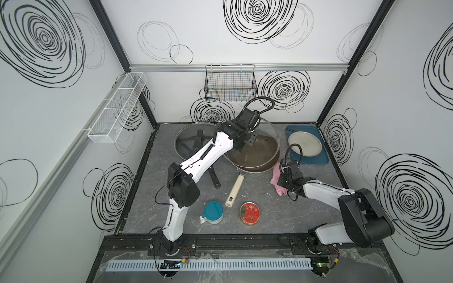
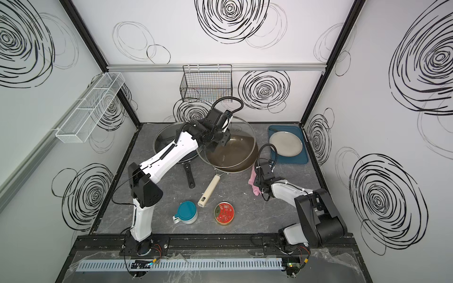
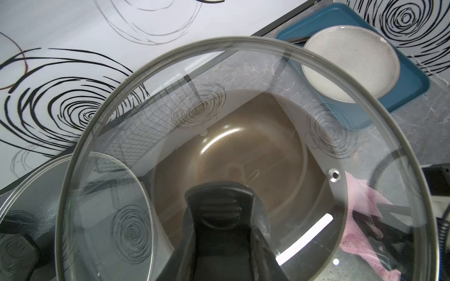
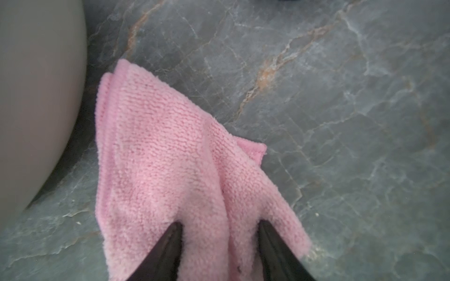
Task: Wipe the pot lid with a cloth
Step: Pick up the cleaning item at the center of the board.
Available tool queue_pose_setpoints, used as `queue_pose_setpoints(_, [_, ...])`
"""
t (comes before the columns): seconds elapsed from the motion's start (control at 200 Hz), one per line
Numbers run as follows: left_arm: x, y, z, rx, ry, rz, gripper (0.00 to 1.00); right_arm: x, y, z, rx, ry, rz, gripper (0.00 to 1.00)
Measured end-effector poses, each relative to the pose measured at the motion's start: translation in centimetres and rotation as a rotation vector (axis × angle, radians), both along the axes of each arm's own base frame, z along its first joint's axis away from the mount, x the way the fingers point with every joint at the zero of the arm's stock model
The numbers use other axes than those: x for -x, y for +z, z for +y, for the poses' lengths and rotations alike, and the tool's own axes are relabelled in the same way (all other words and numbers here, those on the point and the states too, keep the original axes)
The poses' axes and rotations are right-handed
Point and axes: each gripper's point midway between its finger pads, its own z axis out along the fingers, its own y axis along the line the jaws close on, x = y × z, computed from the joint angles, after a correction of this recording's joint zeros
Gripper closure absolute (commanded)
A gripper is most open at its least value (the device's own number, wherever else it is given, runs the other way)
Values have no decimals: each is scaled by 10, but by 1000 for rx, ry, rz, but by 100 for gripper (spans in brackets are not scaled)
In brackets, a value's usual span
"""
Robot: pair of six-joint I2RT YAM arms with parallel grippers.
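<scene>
The pot lid [image 1: 266, 144] [image 2: 241, 144] is a wide glass disc with a metal rim, held tilted above a brown pan [image 1: 257, 164]. My left gripper [image 1: 247, 140] [image 2: 220, 141] is shut on its black handle [image 3: 218, 202], and the wrist view looks through the glass [image 3: 243, 97]. The cloth [image 1: 276, 177] [image 2: 253, 182] [image 4: 158, 146], pink terry, lies folded on the table right of the pan. My right gripper [image 1: 280, 182] [image 4: 219, 226] presses down into it. Its fingers [image 4: 170, 243] stand apart with a fold of cloth between them.
A second glass lid on a dark pan [image 1: 188, 141] sits left of the brown one. The brown pan's cream handle [image 1: 235, 191] points forward. A blue tray [image 1: 321, 159] with a grey plate [image 1: 305, 144] is at the back right. A teal-lidded cup [image 1: 213, 212] and red tin [image 1: 249, 213] stand in front.
</scene>
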Motion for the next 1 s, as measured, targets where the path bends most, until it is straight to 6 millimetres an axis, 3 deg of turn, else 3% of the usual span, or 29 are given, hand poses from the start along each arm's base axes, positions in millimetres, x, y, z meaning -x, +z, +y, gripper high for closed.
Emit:
queue_pose_setpoints(0.18, [15,3,13,4,11,7,100,0,6,4,-5,-6,2,100])
queue_pose_setpoints(0.31, [24,7,18,31,10,3,100,10,28,6,-37,1,-22,100])
queue_pose_setpoints(0.51, [31,20,19,95,-1,-11,100,17,114,8,-170,25,-277,100])
queue_pose_setpoints(0.615, [34,26,18,130,-9,-18,100,26,142,8,-243,55,-389,100])
queue_pose_setpoints(0.805, [38,32,15,193,-25,-9,100,27,166,7,-363,103,-480,100])
queue_pose_setpoints(1.001, [48,41,15,261,-42,9,100,16,167,10,-500,155,-544,100])
